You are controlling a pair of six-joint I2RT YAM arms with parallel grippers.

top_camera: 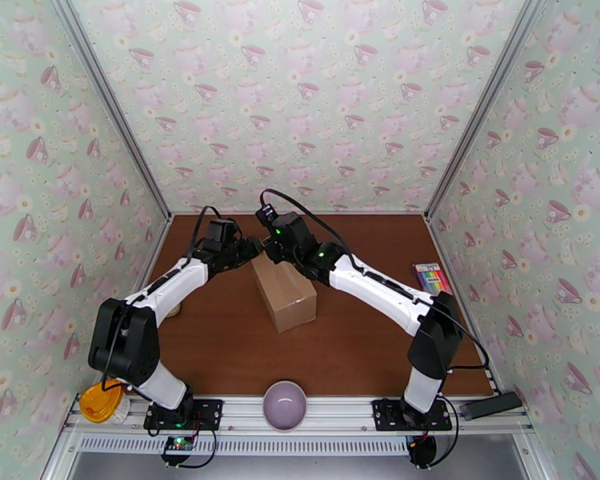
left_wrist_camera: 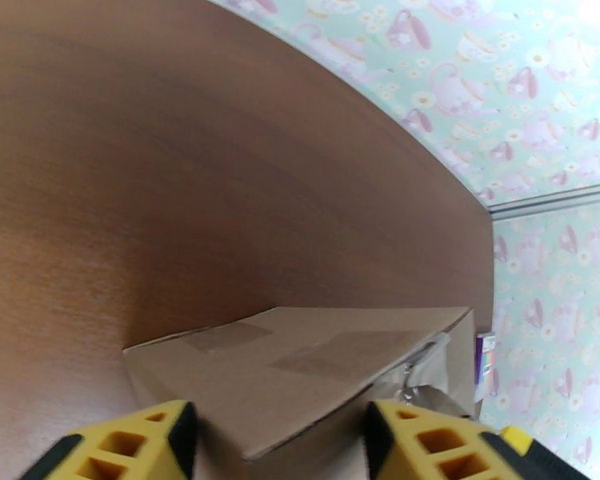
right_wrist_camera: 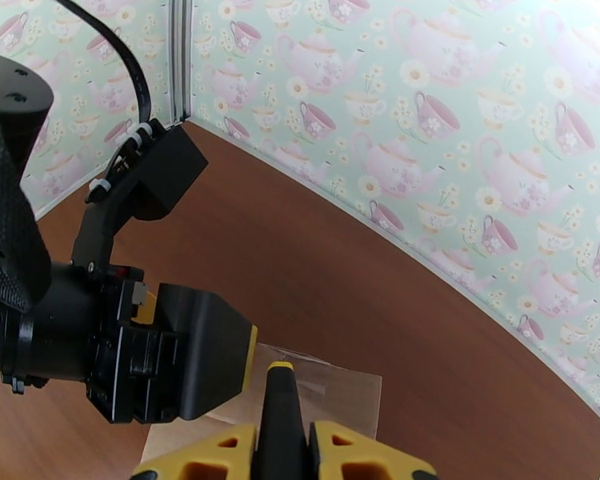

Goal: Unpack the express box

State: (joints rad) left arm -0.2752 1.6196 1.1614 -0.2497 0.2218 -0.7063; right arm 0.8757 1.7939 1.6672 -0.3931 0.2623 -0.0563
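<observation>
Brown tabletop (left_wrist_camera: 140, 154) holds the express box (left_wrist_camera: 300, 370) between the left jaws (apart).

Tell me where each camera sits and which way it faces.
Top external: above and behind, looking down at table, box, left arm, right arm.
Left wrist: low, facing the box top; left gripper at bottom edge.
Right wrist: facing the far wall; right gripper holding tool, left arm's wrist showing.
All share the box.
</observation>
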